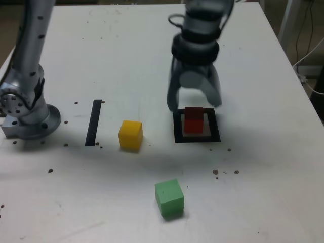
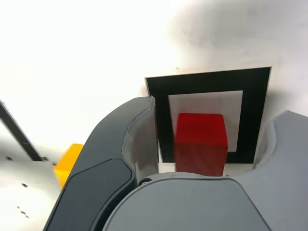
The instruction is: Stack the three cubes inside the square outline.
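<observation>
My fingers [image 1: 195, 105] stood spread wide, pointing down, one on each side of the red cube [image 1: 193, 120] with a clear gap on both sides, so I held nothing. In the wrist view each finger [image 2: 122, 144] sat apart from the cube's faces. The red cube rested inside the square outline [image 1: 197, 137] on its white interior. Outward from there, toward the exterior view's left, the yellow cube [image 1: 130, 134] sat on the worktop [image 1: 263, 192] near a straight black strip [image 1: 93, 122]. The green cube [image 1: 169, 198] lay nearer the camera, well apart from the outline. My base [image 1: 28, 114] stood at the exterior view's far left.
</observation>
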You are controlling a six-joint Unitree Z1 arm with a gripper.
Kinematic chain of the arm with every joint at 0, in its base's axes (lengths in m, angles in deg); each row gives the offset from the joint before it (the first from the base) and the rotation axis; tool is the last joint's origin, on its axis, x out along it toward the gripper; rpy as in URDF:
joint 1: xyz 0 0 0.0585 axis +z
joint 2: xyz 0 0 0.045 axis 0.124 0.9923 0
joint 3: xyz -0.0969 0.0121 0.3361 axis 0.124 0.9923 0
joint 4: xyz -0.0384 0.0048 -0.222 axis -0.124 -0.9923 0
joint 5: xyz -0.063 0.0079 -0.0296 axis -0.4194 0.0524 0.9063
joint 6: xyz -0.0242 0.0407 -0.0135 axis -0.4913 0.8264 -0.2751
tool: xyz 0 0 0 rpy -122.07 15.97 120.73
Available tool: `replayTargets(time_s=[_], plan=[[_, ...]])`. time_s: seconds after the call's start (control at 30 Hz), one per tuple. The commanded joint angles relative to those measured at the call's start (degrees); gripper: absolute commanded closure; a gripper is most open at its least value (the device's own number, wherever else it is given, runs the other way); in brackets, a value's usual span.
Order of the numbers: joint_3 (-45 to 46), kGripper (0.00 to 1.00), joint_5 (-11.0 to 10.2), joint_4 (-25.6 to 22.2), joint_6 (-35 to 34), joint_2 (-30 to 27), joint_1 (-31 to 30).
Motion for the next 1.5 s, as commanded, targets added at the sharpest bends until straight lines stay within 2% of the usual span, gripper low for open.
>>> replayTargets(time_s=[0.0, 0.2, 0.5, 0.7, 0.93, 1.2, 1.37, 1.47], plan=[[0.9, 0.00, -1.2, -0.7, -0.7, -2.5, 0.1], [4.3, 0.00, -2.5, -2.7, -1.3, -7.3, 0.1], [13.3, 0.00, -1.8, -4.9, 0.0, -13.4, -2.0], [19.1, 0.00, -0.6, -3.7, -0.5, -16.0, -4.9], [23.3, 0.00, 1.7, 1.4, -1.9, -15.6, -8.8], [24.4, 0.03, 2.6, 3.8, -2.7, -12.9, -10.3], [24.3, 0.08, 3.1, 4.7, -2.7, -10.8, -10.3], [24.1, 0.16, 3.7, 4.9, -2.7, -9.7, -10.3]])
